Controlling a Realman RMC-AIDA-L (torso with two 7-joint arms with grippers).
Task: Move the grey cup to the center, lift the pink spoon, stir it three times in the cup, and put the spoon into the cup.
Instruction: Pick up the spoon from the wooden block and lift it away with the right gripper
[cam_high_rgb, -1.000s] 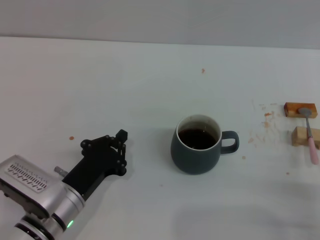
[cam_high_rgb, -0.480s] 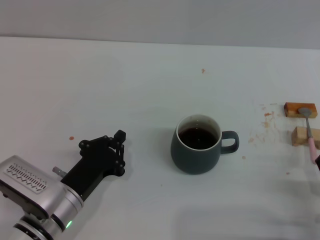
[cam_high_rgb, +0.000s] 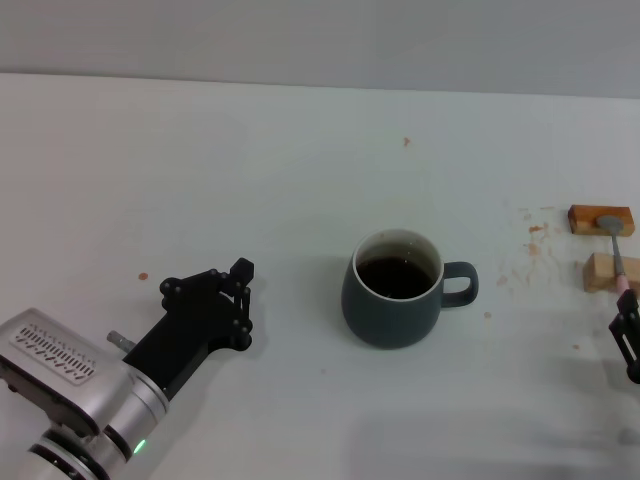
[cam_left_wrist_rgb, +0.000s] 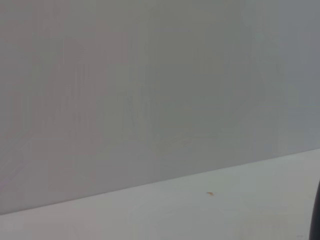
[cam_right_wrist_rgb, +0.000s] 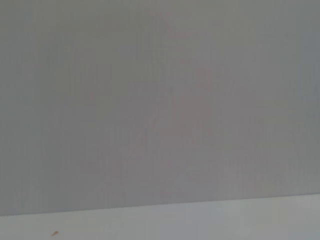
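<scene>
The grey cup (cam_high_rgb: 393, 300) stands upright near the middle of the table, with dark brown liquid inside and its handle pointing toward the right. The pink spoon (cam_high_rgb: 618, 252) lies at the far right across two small wooden blocks; the lower end of its handle is hidden behind my right gripper (cam_high_rgb: 628, 340). That gripper shows only as a black part at the right edge. My left gripper (cam_high_rgb: 242, 272) rests low over the table, left of the cup and apart from it. The left wrist view shows a dark sliver of the cup at its right edge; neither wrist view shows the spoon or any fingers.
An orange wooden block (cam_high_rgb: 600, 218) and a tan one (cam_high_rgb: 600, 272) sit under the spoon at the right edge. Small orange crumbs (cam_high_rgb: 533, 240) lie on the white table (cam_high_rgb: 300, 180) left of the blocks. A grey wall runs behind.
My right gripper has come into view at the right edge and now covers the spoon's handle end. The left arm and the cup have hardly moved.
</scene>
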